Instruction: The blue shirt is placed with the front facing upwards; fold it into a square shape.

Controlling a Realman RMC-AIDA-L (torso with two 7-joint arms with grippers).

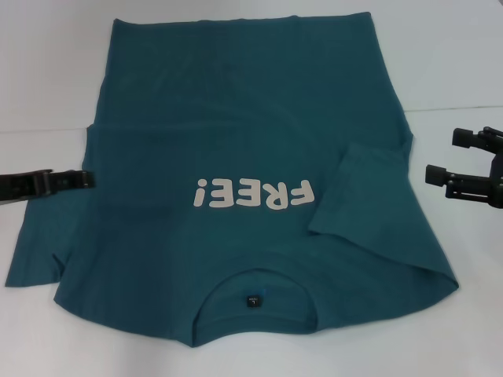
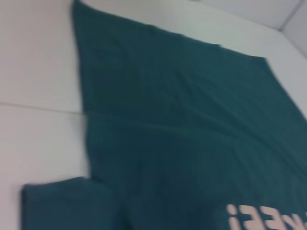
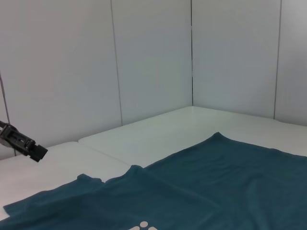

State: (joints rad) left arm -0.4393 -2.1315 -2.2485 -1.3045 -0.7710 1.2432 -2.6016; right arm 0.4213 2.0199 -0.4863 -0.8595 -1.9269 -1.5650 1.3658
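Two grippers flank the blue shirt (image 1: 236, 181) in the head view. It lies front up on the white tabletop (image 1: 55, 86), collar nearest the robot, cream lettering (image 1: 253, 193) across the chest. Its right sleeve (image 1: 357, 196) is already folded inward over the body; the left sleeve (image 1: 35, 243) lies spread flat. The left gripper (image 1: 75, 180) sits at the shirt's left edge, just above that sleeve; whether its jaws are released or clenched cannot be told. The right gripper (image 1: 452, 157) hangs clear of the cloth, jaws released.

Left wrist view: shirt body (image 2: 192, 134) and flat sleeve (image 2: 62, 203) only.

Right wrist view: the shirt (image 3: 201, 191) lies flat, the left gripper (image 3: 24, 143) beyond it.

Risk, in my judgement: a pinch catching one layer only would drag the cloth and wrinkle the fold, and pulling could shift the folded sleeve.

Surface is smooth, white, with a seam (image 1: 47, 129); plain pale wall panels (image 3: 153, 57) enclose it.
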